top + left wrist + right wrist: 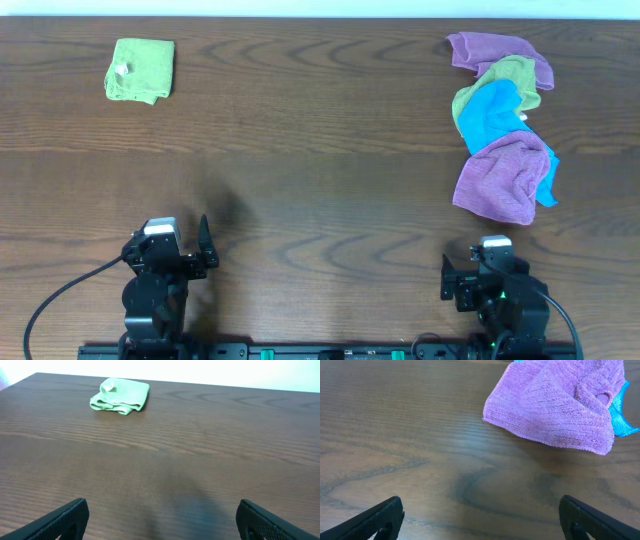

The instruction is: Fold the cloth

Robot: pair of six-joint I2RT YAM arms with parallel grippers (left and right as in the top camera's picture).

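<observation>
A folded green cloth (140, 70) lies at the far left of the table; it also shows in the left wrist view (120, 396). A pile of unfolded cloths lies at the right: a purple cloth (505, 178) nearest, a blue cloth (492, 112), a green cloth (508, 72) and another purple cloth (490, 50) behind. The near purple cloth shows at the top right of the right wrist view (560, 407). My left gripper (162, 520) is open and empty at the near left. My right gripper (481, 520) is open and empty, just in front of the purple cloth.
The wooden table (320, 180) spans the whole view. The arm bases and cables sit along the near edge (320, 350).
</observation>
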